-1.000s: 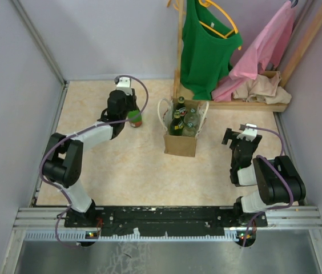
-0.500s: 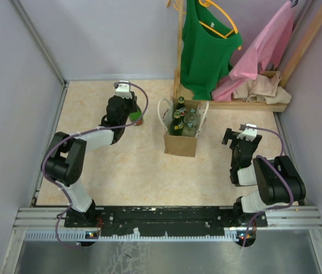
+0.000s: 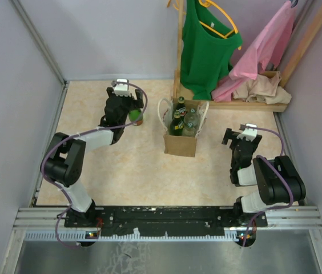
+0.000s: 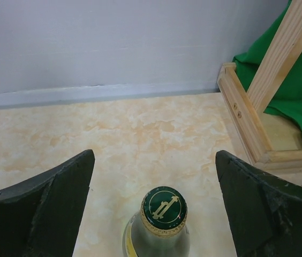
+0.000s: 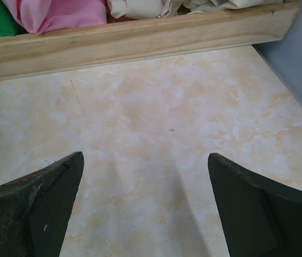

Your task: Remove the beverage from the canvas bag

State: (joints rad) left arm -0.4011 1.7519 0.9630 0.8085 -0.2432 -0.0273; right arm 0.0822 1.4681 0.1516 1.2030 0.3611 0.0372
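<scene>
The canvas bag (image 3: 180, 142) stands upright near the middle of the table (image 3: 121, 171), its two white handles (image 3: 163, 112) looping up at either side of the mouth. Several bottles (image 3: 177, 121) are packed inside, their necks and caps showing at the opening.

One green-capped bottle (image 3: 136, 116) stands outside the bag, upright on the table at about 9 o'clock from it and well apart. The left gripper (image 3: 128, 109) is at this bottle. In the left wrist view the green-capped bottle (image 4: 163, 206) sits low in the centre, with a gold mark on its cap and clear glass below. The left gripper (image 4: 155, 160) has let go: its dark fingers (image 4: 54, 198) stand wide to either side, with bare table showing between each one and the bottle neck.

The right gripper (image 3: 232, 137) rests at about 3 o'clock from the bag, near the right wall. In its own wrist view the right gripper (image 5: 145, 160) is spread wide over bare tabletop and grasps nothing.

At about 1 o'clock from the bag, a wooden rack (image 3: 252, 105) holds a green shirt (image 3: 206, 51) on a yellow hanger, a pink garment (image 3: 264, 51) and a heap of beige cloth (image 3: 261, 88).
</scene>
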